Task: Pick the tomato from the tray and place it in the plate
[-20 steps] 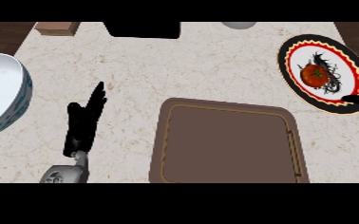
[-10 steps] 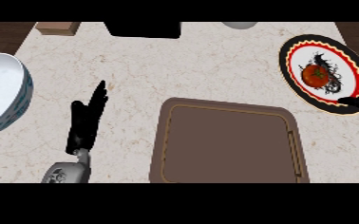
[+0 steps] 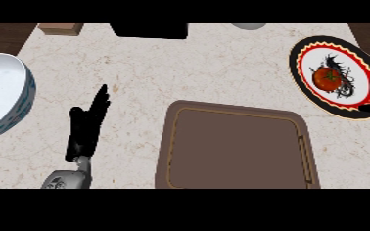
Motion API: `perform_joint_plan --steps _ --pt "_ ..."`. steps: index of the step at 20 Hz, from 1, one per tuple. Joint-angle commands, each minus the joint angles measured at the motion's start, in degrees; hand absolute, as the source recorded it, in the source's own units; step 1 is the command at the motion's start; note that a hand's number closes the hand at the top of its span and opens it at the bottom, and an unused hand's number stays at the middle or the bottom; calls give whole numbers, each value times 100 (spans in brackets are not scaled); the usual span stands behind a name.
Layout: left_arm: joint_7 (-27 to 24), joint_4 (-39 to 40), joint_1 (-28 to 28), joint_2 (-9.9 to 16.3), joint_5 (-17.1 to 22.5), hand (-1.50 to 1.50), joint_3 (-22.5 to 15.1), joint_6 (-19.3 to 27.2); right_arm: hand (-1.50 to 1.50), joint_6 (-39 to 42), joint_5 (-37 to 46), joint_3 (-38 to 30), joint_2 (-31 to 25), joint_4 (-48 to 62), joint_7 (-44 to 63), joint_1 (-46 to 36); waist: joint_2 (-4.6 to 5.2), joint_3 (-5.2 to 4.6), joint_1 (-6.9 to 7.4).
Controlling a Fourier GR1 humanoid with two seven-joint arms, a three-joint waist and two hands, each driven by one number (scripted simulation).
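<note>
The red tomato point(image 3: 327, 78) lies on the round plate point(image 3: 307, 54) with a black rim and red and yellow trim, at the right edge of the counter. The brown tray point(image 3: 235, 149) sits in the lower middle with nothing in it. My left hand point(image 3: 85, 127) rests open at the lower left, fingers straight and pointing up the counter, well apart from the tray. Of my right hand only a fingertip shows in the head view, at the right edge over the plate's rim.
A white bowl with a blue rim point(image 3: 13, 98) stands at the left edge. A black box point(image 3: 148, 29), a small wooden block point(image 3: 60, 28) and a grey round object point(image 3: 249, 25) line the back of the counter.
</note>
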Motion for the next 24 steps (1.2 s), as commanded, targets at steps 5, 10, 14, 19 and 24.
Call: perform_joint_plan --steps 5,10,14,19,24 --pt "-26 -163 191 -53 65 0 -3 -13 -150 36 -56 -74 -332 26 -270 391 -13 5 -10" --pt "60 -90 59 -29 9 0 31 35 -150 10 -154 -178 -439 69 -143 377 -15 6 -17" --pt "-112 76 94 -48 24 0 -7 -51 -150 -32 -231 -276 -437 80 -446 636 33 24 1" --pt "-190 75 102 -82 1 0 -44 -49 -150 -362 -356 -434 -524 118 -12 471 50 25 83" --pt "-107 6 14 53 56 0 -6 -195 -150 -456 -316 -408 -548 116 -42 630 56 30 86"
